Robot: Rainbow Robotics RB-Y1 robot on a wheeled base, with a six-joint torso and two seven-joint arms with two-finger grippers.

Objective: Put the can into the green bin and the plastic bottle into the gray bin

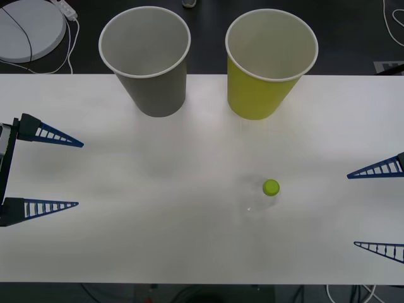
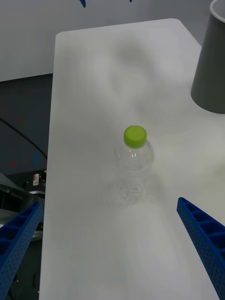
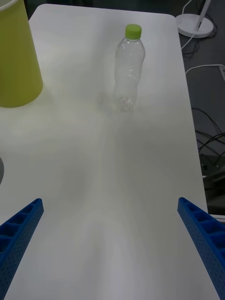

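White table (image 1: 158,240), plastic bottle (image 1: 265,197) upright, near spread right claw (image 1: 377,208)

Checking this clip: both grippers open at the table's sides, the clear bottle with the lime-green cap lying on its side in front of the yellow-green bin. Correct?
Not quite. The clear ribbed plastic bottle with the lime-green cap stands upright, cap on top, as the left wrist view shows. The rest holds: it is in front of the yellow-green cup-shaped bin, and the left gripper and right gripper are open at the white table's sides.
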